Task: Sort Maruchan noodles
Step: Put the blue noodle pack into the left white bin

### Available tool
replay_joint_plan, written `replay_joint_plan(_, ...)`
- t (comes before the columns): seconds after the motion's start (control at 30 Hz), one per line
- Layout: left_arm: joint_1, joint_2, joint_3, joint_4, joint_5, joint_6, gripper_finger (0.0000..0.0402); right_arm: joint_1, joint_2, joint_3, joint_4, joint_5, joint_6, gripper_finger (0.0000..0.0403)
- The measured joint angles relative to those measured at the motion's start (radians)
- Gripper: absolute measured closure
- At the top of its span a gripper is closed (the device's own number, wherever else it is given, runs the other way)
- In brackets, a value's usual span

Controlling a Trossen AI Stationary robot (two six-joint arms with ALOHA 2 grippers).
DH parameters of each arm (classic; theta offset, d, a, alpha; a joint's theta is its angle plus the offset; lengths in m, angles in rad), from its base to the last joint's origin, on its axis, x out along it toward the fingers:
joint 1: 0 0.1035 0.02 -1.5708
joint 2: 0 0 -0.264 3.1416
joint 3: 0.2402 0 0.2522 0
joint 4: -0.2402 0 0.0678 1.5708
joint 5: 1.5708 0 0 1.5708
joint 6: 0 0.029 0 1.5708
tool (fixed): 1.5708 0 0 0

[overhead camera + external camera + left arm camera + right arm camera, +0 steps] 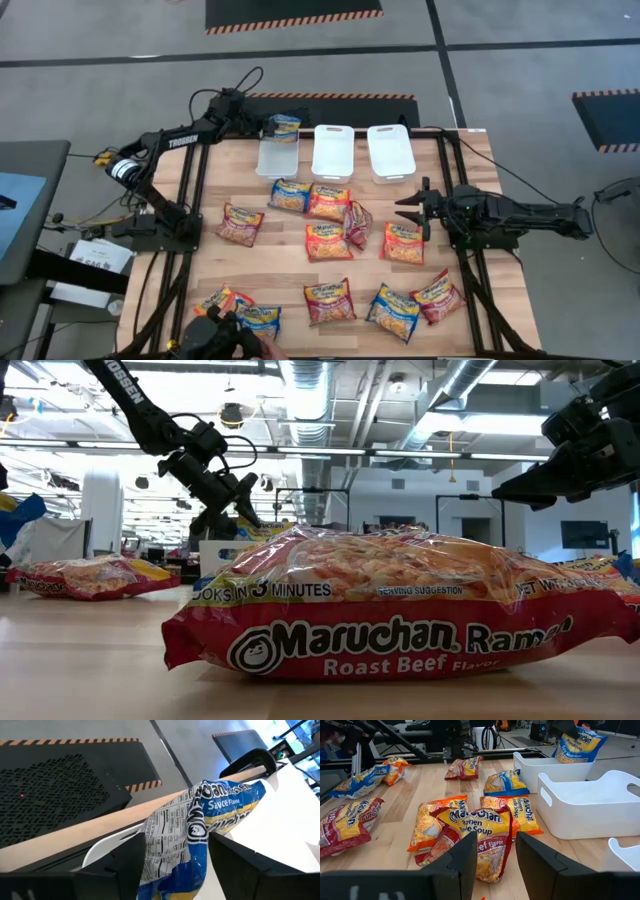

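Observation:
My left gripper (270, 125) is shut on a blue Maruchan packet (286, 127) above the far end of the leftmost white tray (278, 158). The packet also shows in the left wrist view (210, 815) and the right wrist view (580, 742). My right gripper (410, 208) is open and empty at the table's right. It stands well up and to the right of a dark red packet (475, 827) that leans on orange ones. Several blue, orange and dark red packets (328, 202) lie flat in the table's middle and along its near edge. My left gripper pinches the blue packet between its two fingers (125, 865) by one end (170, 870). The rest of the packet sticks out past the fingertips. The fingers slant down from the table's far left. The packet is lifted clear and hangs crumpled over the tray.
Two more white trays (333, 150) (391, 152) stand side by side at the far edge, right of the first. A Roast Beef packet (390, 605) fills the low view. A dark object (222, 338) sits at the near left edge beside two packets.

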Motion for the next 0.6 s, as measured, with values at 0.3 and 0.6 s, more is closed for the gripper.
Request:
replay_joint_plan(0.3,0.018,-0.051,0.0,0.008,-0.017,0.002,0.0193,0.0,0.0,0.0,0.0,0.0,0.0,0.0243)
replay_joint_plan(0.6,0.023,-0.126,0.0,-0.146,0.041,0.036,0.0193,0.0,0.0,0.0,0.0,0.0,0.0,0.0243)
